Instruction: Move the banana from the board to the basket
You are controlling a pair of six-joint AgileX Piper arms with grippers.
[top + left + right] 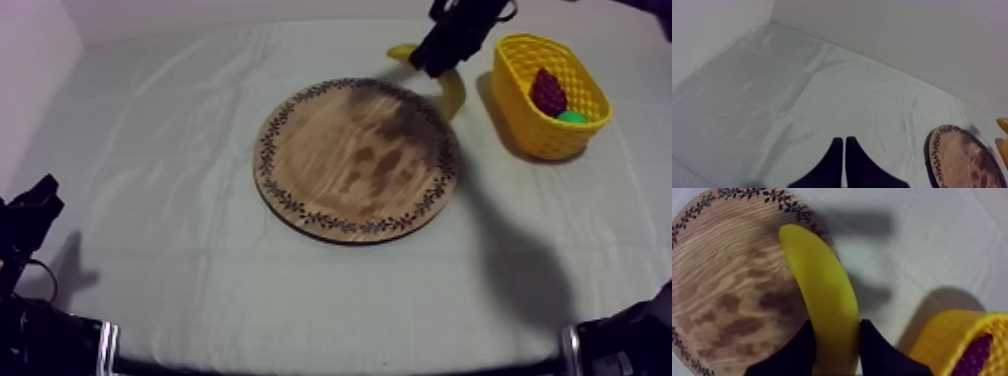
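Bare table lay open left of the wooden board. A narrow strip of cloth separated board from yellow basket, its interior partly occupied by grapes.

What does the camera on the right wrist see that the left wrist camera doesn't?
Right wrist view: the right fingers closed round the banana, held over the rim of the wooden board, with the yellow basket close by and a bunch of grapes inside it. Left wrist view: the left fingers lying together with nothing between them, above a wide stretch of cloth running to the wall. Shared: the wooden board and the cloth; the left view catches just part of the board.
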